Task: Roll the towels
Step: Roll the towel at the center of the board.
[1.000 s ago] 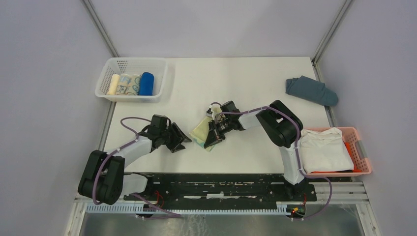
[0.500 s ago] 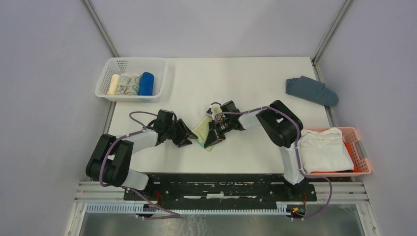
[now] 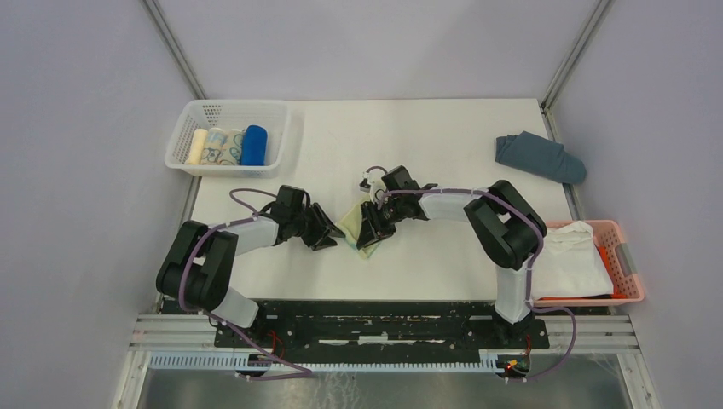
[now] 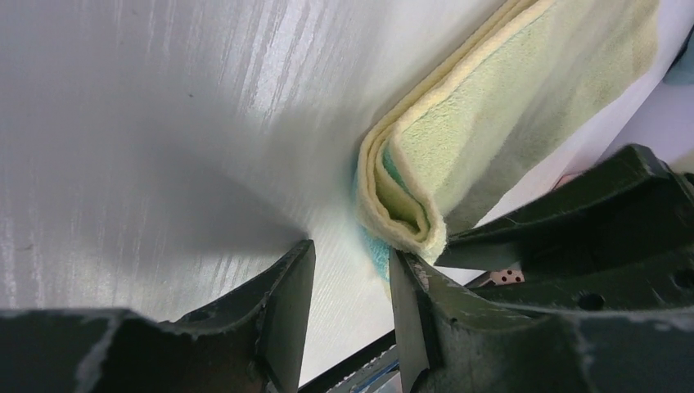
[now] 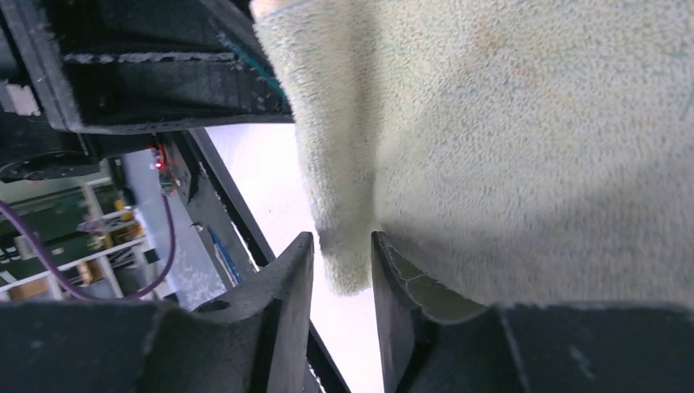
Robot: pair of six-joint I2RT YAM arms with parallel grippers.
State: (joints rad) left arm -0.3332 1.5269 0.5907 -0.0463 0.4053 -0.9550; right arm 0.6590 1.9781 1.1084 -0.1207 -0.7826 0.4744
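Pale yellow towel (image 3: 349, 223) sits near-centre on the table (image 3: 426, 136), folded in layers, with a teal-green edge (image 4: 372, 250) showing at the fold in the left wrist view. Right gripper (image 3: 369, 233) is on its right side. In the right wrist view the fingers (image 5: 282, 278) are narrow, with a flap of the yellow terry between them, and it is opening around the towel. Left gripper (image 3: 331, 238) is low, just left of the towel, tips right at the folded corner. Its jaws are a narrow slit with bare table showing through (nothing between them).

Royal blue towel (image 3: 254, 145) is rolled and lies in the white basket (image 3: 192, 112) at far left, at the right end of a row with a patterned roll (image 3: 223, 146) and a cream roll (image 3: 198, 146). Slate grey-blue cloth (image 3: 540, 156) is bunched at far right. White cloth (image 3: 567, 260) lies in the pink basket (image 3: 629, 285) at near right.
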